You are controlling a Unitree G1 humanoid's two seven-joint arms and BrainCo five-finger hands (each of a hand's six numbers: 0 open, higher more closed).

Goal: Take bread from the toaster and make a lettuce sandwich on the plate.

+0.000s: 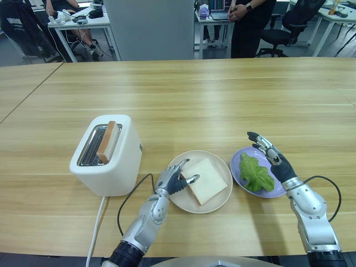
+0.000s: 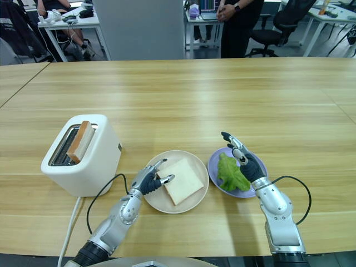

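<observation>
A white toaster stands at the left with one bread slice upright in its slot. To its right a beige plate carries a slice of white bread. My left hand is nearly closed at the plate's left rim, its fingertips touching the slice's left edge. A purple plate beside it holds a green lettuce leaf. My right hand is open over that plate's right side, just to the right of the lettuce, holding nothing.
The toaster's white power cord and a black cable run toward the table's near edge by my left arm. Another black cable loops beside my right forearm. Broad wooden tabletop lies beyond.
</observation>
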